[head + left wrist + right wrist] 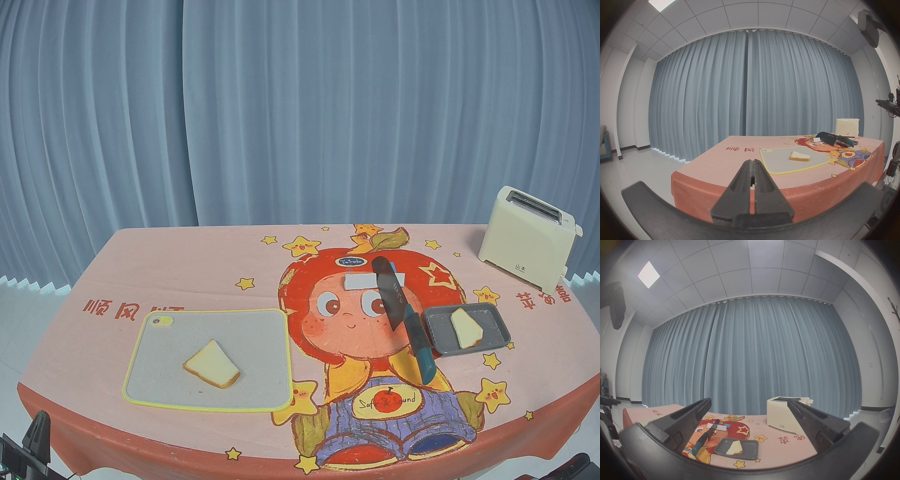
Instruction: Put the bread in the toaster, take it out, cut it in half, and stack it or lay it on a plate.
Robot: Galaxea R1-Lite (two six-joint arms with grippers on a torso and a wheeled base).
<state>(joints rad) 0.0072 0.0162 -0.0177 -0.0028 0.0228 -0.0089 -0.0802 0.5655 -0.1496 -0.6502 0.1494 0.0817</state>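
One half slice of bread (212, 364) lies on the grey, yellow-rimmed cutting board (169, 337) at the table's front left; it also shows as bread (800, 156) on the board (778, 162). A second half (466, 327) rests on the dark grey plate (497, 325), seen too as bread (735, 448) on the plate (750, 446). The knife (404, 312) with a dark blade and blue handle lies beside the plate. The cream toaster (529, 238) stands at the back right, slots empty. My left gripper (752, 165) is shut, off the table's front left edge. My right gripper (749, 405) is open, off the front right, holding nothing.
A white card (374, 280) lies under the knife blade near the table's centre. The pink printed tablecloth (206, 262) covers a rounded table, with bare room at the back left. A blue curtain hangs behind.
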